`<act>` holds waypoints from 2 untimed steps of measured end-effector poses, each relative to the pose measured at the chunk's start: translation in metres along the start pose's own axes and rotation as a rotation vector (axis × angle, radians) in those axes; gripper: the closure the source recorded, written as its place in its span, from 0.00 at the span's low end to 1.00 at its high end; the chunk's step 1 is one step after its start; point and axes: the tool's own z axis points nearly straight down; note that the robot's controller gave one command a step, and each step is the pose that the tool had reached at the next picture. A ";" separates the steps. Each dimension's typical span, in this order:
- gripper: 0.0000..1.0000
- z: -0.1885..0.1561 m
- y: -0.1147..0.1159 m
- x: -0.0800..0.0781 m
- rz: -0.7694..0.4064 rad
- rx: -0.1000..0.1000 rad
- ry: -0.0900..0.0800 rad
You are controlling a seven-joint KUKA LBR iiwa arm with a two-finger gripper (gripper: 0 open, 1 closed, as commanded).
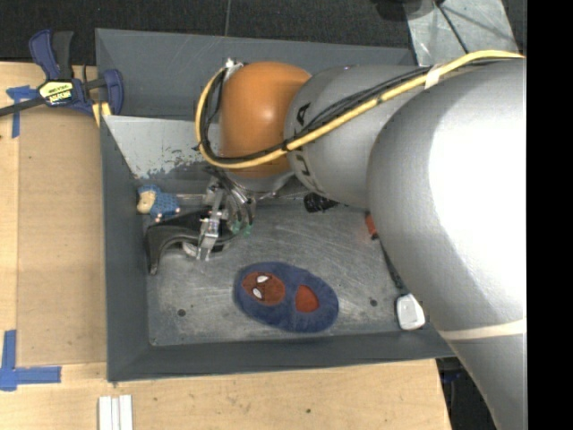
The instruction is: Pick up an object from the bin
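My gripper point(211, 229) hangs below the arm's wrist in the left half of the bin. Its lower end sits right at the right end of a black curved thing point(165, 239) that lies along the bin's left wall. Just above that, a blue thing with a cream tip point(154, 202) lies by the left wall, left of the gripper. A dark blue oval pad with a red and an orange patch point(286, 299) lies flat on the floor, below and to the right of the gripper.
A small white piece point(409, 313) sits in the bin's lower right corner. A small orange-red bit point(369, 227) shows at the right wall beside the arm. The big grey arm covers the bin's right and upper parts.
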 end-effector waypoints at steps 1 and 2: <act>1.00 -0.088 0.012 0.042 -0.016 -0.002 -0.010; 1.00 -0.108 0.003 0.019 -0.424 0.002 -0.007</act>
